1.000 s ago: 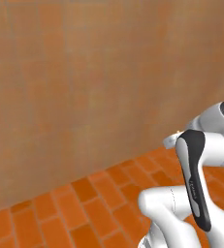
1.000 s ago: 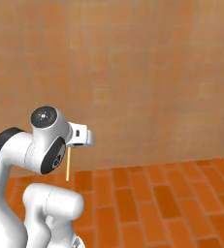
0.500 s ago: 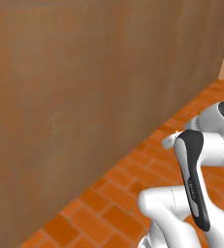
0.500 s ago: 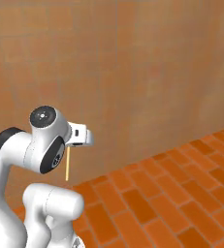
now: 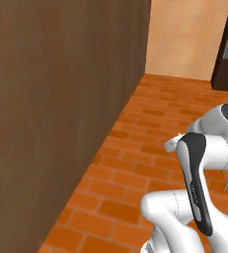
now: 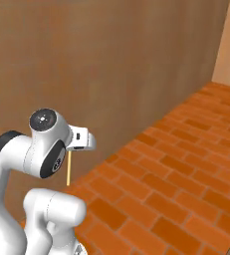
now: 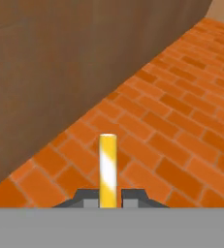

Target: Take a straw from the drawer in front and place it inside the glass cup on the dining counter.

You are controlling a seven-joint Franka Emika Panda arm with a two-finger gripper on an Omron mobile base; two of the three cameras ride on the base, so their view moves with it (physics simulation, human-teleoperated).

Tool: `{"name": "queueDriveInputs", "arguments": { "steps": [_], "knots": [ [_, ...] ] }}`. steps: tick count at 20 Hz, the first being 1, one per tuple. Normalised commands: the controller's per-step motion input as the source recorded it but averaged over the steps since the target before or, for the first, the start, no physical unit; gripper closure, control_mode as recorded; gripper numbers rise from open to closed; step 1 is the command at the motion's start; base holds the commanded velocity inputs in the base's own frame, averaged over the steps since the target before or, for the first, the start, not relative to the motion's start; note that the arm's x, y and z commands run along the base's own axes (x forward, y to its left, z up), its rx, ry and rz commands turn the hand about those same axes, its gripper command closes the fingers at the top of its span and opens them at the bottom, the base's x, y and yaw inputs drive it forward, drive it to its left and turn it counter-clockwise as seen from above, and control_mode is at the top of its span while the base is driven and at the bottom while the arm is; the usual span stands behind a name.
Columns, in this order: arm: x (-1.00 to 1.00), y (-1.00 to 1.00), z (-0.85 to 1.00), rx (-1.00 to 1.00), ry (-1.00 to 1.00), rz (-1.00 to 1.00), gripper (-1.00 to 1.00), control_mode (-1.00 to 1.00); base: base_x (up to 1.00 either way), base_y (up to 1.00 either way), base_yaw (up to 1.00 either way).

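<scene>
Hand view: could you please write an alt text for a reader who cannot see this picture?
A pale yellow straw stands up between the two dark fingertips of the shut claw at the bottom of the picture. Behind it, an orange brick floor runs along a plain dark brown wall on the left.

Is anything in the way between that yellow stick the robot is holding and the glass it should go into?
These pictures can't settle it: no glass or counter is visible. The gripper is shut on the straw, facing a brown wall over an orange brick floor.
</scene>
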Motion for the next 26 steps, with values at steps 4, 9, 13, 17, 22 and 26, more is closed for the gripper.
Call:
{"name": "queueDriveInputs", "arguments": {
  "steps": [4,9,13,17,22,26],
  "knots": [
    [0.00,0.00,0.00,0.00,0.00,0.00,1.00,1.00,0.55,0.00,-0.67],
    [0.00,0.00,0.00,0.00,0.00,0.00,1.00,1.00,0.56,0.00,-0.67],
    [0.00,0.00,0.00,0.00,0.00,0.00,1.00,1.00,0.64,0.05,-0.64],
    [0.00,0.00,0.00,0.00,0.00,0.00,1.00,1.00,0.68,0.17,-0.62],
    [0.00,0.00,0.00,0.00,0.00,0.00,1.00,1.00,0.68,0.46,-0.63],
    [0.00,0.00,0.00,0.00,0.00,0.00,1.00,1.00,0.59,0.61,-0.62]
  ]
}}
